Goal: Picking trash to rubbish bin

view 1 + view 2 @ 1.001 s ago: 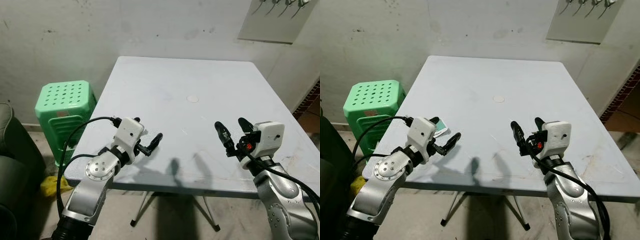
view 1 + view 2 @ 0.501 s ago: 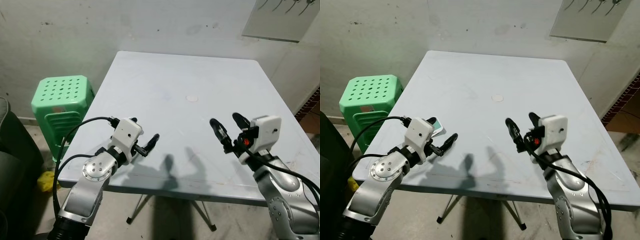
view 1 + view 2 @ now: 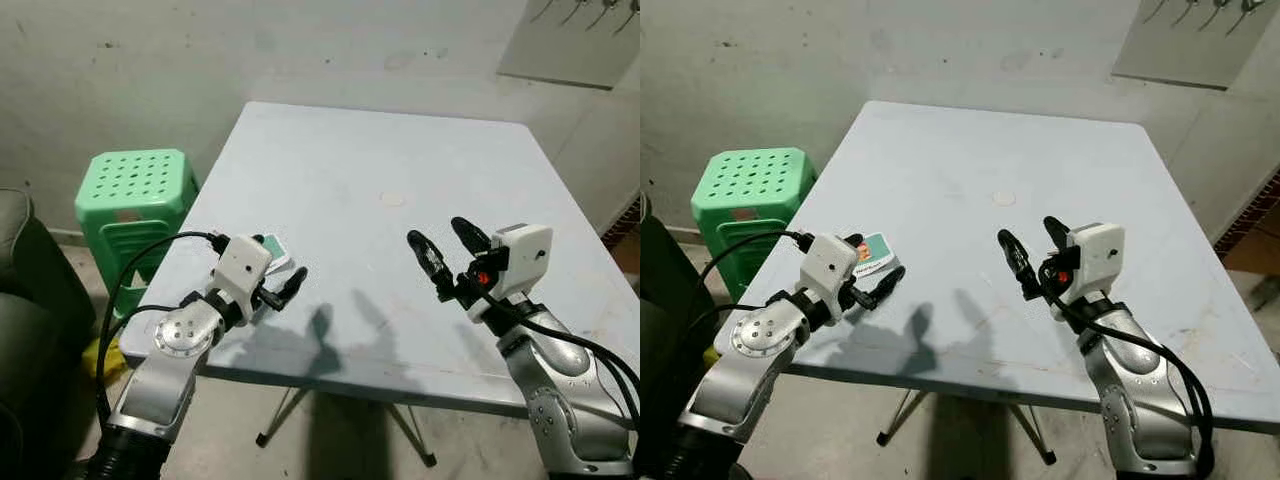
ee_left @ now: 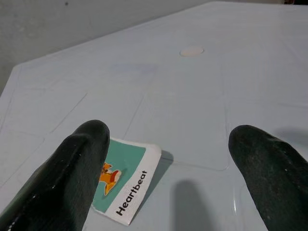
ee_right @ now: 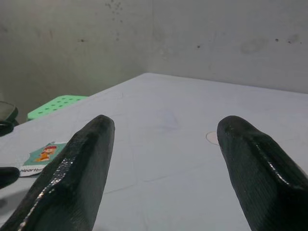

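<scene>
Looking down, you see a pale blue tabletop [image 3: 400,150] with a small teal wrapper [image 4: 124,180] marked "Heartbeat" lying flat near its left edge. Your left tool [image 3: 872,284] hangs just above that wrapper, its 2 black fingers spread wide and holding nothing. Your right tool [image 3: 442,250] floats over the tabletop, well apart from the wrapper, also wide and holding nothing. A green stool [image 3: 135,190] stands beside the tabletop.

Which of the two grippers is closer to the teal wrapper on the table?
The left gripper: it hangs open just beside the teal wrapper at the table's left edge. The right gripper, also open, is farther across.
</scene>
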Controlling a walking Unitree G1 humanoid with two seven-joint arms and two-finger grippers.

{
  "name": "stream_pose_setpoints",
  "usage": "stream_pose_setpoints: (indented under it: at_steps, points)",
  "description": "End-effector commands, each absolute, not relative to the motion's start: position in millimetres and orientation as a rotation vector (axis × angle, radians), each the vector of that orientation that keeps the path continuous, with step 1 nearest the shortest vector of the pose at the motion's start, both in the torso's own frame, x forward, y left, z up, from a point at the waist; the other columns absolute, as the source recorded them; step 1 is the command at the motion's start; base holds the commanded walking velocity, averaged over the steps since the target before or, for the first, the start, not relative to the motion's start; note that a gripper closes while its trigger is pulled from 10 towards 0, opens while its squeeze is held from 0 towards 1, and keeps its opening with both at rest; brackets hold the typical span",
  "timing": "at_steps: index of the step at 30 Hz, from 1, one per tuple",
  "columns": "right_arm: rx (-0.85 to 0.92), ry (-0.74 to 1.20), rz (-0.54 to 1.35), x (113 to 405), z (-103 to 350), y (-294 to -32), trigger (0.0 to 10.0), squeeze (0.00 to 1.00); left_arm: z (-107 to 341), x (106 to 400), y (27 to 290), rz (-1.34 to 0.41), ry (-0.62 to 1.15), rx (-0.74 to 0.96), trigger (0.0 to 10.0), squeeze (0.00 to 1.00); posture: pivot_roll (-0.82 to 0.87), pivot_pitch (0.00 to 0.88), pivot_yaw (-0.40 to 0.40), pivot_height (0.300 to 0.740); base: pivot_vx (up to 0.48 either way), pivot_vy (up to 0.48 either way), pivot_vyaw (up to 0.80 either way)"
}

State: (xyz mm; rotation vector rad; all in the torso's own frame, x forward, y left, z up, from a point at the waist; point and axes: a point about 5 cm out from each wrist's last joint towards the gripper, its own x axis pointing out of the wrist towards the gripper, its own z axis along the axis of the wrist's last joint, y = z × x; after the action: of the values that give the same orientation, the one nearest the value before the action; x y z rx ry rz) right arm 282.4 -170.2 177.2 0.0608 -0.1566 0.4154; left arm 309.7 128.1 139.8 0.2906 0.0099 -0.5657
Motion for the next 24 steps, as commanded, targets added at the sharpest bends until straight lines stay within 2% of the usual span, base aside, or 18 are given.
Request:
stream_pose_setpoints:
  at_steps: [1, 13, 24]
  points:
    - [0.07, -0.17, 0.425, 278.8, 180.0, -168.6, 10.0, 0.0, 142.3, 313.5, 125.3, -0.586, -0.003, 0.303, 10.0, 0.0, -0.04, 0.087, -0.046, 0.74, 0.0, 0.0, 0.0]
    - [0.12, -0.172, 0.426, 266.8, 185.0, -167.9, 10.0, 0.0, 138.2, 337.8, 118.9, -0.603, 0.003, 0.332, 10.0, 0.0, -0.08, 0.127, -0.04, 0.74, 0.0, 0.0, 0.0]
    - [0.134, -0.128, 0.613, 245.5, 190.3, -152.4, 10.0, 0.0, 126.7, 344.3, 122.2, -0.59, 0.035, 0.317, 10.0, 0.0, -0.1, 0.165, -0.05, 0.74, 0.0, 0.0, 0.0]
